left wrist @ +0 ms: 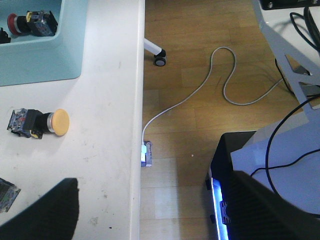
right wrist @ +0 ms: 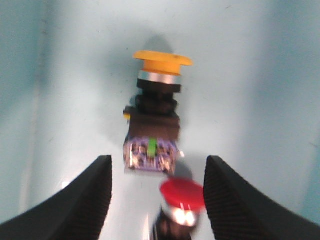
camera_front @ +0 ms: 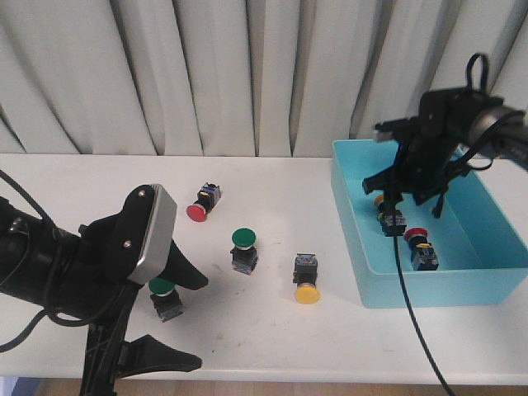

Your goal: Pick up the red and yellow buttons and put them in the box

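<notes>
The turquoise box [camera_front: 429, 280] stands on the table's right side. My right gripper [camera_front: 415, 202] hangs open inside it, holding nothing. Below it lie a yellow button [camera_front: 388, 216] and a red button [camera_front: 421, 247]. In the right wrist view the yellow button [right wrist: 155, 115] lies on the box floor and the blurred red button [right wrist: 182, 200] sits between the open fingers [right wrist: 82, 200]. On the table lie a red button [camera_front: 202, 202] and a yellow button [camera_front: 305, 280]. My left gripper [camera_front: 200, 322] is open and empty at the front left. Its wrist view shows that yellow button [left wrist: 40, 122].
Two green-capped buttons [camera_front: 243, 246] [camera_front: 162, 293] stand on the table, one close to my left fingers. The left wrist view shows the table's front edge [left wrist: 137, 150], the floor with a cable [left wrist: 225, 75] beyond it, and a box corner [left wrist: 40, 65].
</notes>
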Controlling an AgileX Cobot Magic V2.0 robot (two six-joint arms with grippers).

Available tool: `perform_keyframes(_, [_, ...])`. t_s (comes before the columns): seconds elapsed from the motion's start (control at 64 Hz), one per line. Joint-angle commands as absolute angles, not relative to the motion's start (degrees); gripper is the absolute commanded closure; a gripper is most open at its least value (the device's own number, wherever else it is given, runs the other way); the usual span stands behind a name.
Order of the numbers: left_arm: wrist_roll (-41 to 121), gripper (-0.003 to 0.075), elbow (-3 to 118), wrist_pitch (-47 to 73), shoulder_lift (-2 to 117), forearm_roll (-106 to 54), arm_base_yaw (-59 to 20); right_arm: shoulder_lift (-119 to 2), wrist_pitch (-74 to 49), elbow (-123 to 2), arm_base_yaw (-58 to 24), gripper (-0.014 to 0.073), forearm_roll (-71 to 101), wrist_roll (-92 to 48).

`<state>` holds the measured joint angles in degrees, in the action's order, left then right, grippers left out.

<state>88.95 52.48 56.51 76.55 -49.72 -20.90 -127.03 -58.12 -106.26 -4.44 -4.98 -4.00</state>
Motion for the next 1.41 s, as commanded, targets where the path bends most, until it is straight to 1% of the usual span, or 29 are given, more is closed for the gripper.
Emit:
perform_keyframes(0.0, [88.38, 0.0133, 53.97, 56.89, 75.23, -52.76, -21.11, -118.41, -60.75, -108.01, -4.20, 0.0188, -4.80, -4.84])
perform_keyframes(0.094, [88.38, 0.0133, 53.97, 56.70, 75.23, -52.76, -21.11, -113.44, -63.16, -107.58, -4.27, 0.0198, -1.75, -6.48])
perform_keyframes(0.203, [88.38, 0.0133, 53.97, 56.63, 75.23, -52.76, -21.11, -106.38, -63.29, -103.95, -4.32, 0.0210, 3.18, -9.37])
perform_keyframes(0.36, [88.38, 0.0133, 53.97, 56.63, 75.23, -52.76, -21.11, -95.03, -61.19, -93.47, -4.32, 0.0226, 5.78, -10.78])
perform_keyframes(0.625, [88.38, 0.0133, 53.97, 56.46, 75.23, -52.76, -21.11, -73.07, -53.41, -68.50, -4.32, 0.0246, 5.96, -10.85])
perform_keyframes(0.813, [88.38, 0.0133, 53.97, 56.46, 75.23, -52.76, -21.11, -60.02, -50.11, -54.48, -4.32, 0.0246, 6.50, -10.85])
perform_keyframes(0.938, [88.38, 0.0133, 53.97, 56.46, 75.23, -52.76, -21.11, -53.10, -49.73, -48.06, -4.32, 0.0246, 6.50, -10.85])
perform_keyframes(1.126, [88.38, 0.0136, 53.97, 56.46, 75.23, -52.76, -21.11, -46.56, -49.70, -42.66, -4.32, 0.0246, 6.55, -10.85])
perform_keyframes(1.204, [88.38, 0.0158, 53.97, 56.40, 75.23, -52.76, -21.11, -44.54, -49.25, -41.34, -4.32, 0.0256, 6.55, -10.85])
perform_keyframes(1.282, [88.38, 0.0201, 53.97, 56.40, 75.23, -52.76, -21.11, -43.44, -49.21, -41.18, -4.32, 0.0288, 6.55, -10.85])
perform_keyframes(1.391, [88.38, 0.0303, 53.97, 56.40, 75.23, -52.76, -21.11, -42.46, -48.80, -41.18, -4.32, 0.0372, 6.55, -10.85])
